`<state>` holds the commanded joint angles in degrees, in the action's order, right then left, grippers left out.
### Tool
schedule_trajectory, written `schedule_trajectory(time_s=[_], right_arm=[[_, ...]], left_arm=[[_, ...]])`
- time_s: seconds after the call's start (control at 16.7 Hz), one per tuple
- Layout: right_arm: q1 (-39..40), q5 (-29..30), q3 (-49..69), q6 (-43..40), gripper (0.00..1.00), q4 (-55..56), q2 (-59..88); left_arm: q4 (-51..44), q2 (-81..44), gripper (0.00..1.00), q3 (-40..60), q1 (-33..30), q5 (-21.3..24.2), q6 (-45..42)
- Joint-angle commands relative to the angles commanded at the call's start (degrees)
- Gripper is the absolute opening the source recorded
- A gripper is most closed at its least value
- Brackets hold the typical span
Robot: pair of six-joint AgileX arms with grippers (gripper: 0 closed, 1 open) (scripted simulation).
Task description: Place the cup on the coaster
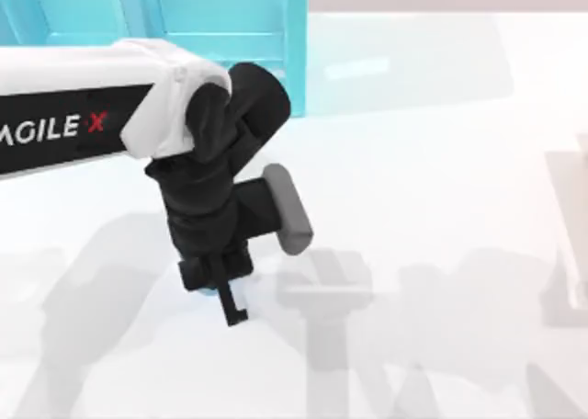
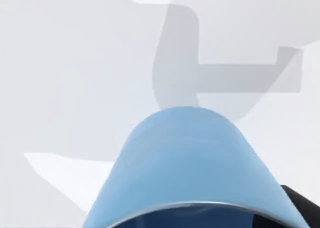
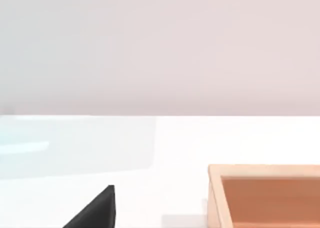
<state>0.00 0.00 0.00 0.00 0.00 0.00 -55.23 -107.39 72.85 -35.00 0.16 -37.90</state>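
White tabletop [image 1: 441,254], bare and glossy, forms the ground. Nearest the lens of the left wrist view, the cup [image 2: 190,163] sits just below the camera with its rim toward it and its narrower base pointing away; whether the left tool [image 1: 230,295] is clasping it cannot be told. Judged rigid, light and smooth-walled, the cup is best gripped across its side wall. Beyond the cup, the top view adds a turquoise shelf unit [image 1: 220,24]. The right wrist view contributes an orange-brown tray [image 3: 265,195], well apart from the cup.

Turquoise shelf unit [image 1: 220,24] back-left; wooden tray [image 3: 265,193].
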Motion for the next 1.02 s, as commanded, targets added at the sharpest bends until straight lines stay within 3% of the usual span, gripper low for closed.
schedule_trajectory(time_s=[0.66,0.84,1.02], right_arm=[[0.0,0.0,0.0,0.0,1.0,0.0,0.0],[0.0,0.0,0.0,0.0,1.0,0.0,0.0],[0.0,0.0,0.0,0.0,1.0,0.0,0.0]], left_arm=[[-8.52,27.06,0.0,-19.52,52.42,-0.64,8.55],[-9.52,32.05,0.0,-22.86,59.52,-0.51,10.27],[-9.77,33.41,0.0,-23.77,61.25,-0.44,10.75]])
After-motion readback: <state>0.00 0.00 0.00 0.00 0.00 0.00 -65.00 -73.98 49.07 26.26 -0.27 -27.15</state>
